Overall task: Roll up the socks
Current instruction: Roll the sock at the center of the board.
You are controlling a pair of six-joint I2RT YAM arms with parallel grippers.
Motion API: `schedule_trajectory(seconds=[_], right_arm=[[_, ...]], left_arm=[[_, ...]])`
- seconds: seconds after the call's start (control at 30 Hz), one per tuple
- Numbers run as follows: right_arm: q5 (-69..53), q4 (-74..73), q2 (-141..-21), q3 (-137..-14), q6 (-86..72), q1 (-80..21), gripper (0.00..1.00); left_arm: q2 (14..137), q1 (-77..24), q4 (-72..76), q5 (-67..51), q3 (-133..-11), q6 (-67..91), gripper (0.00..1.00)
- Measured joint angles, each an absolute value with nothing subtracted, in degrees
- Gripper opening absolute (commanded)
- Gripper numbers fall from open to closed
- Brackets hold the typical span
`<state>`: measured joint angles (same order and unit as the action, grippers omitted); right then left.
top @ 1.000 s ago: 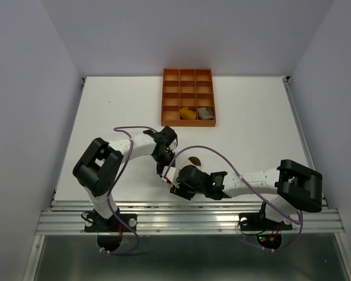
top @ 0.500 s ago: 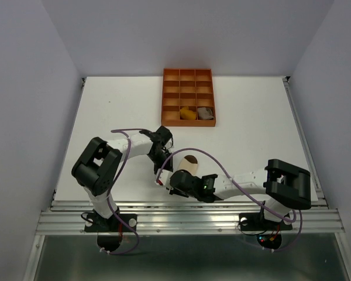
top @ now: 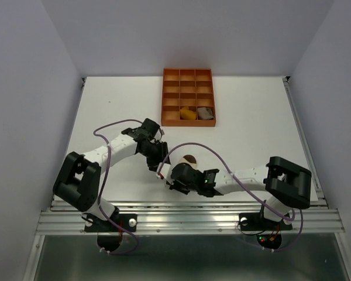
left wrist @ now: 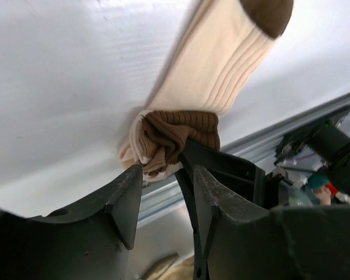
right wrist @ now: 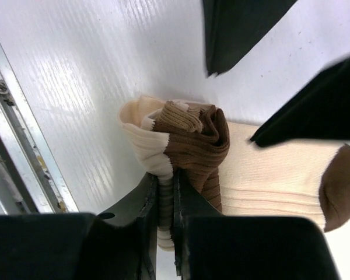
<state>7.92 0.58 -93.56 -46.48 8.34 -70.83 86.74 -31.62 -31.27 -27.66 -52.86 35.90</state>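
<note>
Colour-blocked sock [right wrist: 268, 169] lies on the table [top: 251, 117] near the front edge, its brown cuff end bunched into a partial roll and the cream foot and brown toe stretched flat.

Right tool [right wrist: 166, 189] is clenched on the roll, with fabric pinched in a narrow gap.

Left tool [left wrist: 166, 172] is released, fingers spread just short of the roll; one right finger blocks part of it.

From overhead the arms cover the sock except the brown toe.

Mustard sock [top: 188, 114] and taupe sock [top: 206, 113] sit in adjacent front compartments of the tray [top: 164, 96]; cuff stripes are too small to make out.
</note>
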Motion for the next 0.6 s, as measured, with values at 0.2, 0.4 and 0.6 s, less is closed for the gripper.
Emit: schedule_trajectory(seconds=[0.2, 0.4, 0.6], right_arm=[[-2.5, 0.9, -92.8, -46.5, 3.0, -65.3, 0.01], [-12.7, 2.2, -91.9, -45.1, -4.8, -56.8, 0.01], [-22.3, 7.2, -91.9, -41.8, -13.1, -50.3, 0.01]], left_arm=[[83.9, -26.8, -30.2, -23.7, -53.7, 35.9, 0.51], [81.6, -23.0, -28.7, -20.3, -53.5, 36.1, 0.51], [79.3, -23.1, -27.2, -19.4, -51.9, 35.8, 0.51]])
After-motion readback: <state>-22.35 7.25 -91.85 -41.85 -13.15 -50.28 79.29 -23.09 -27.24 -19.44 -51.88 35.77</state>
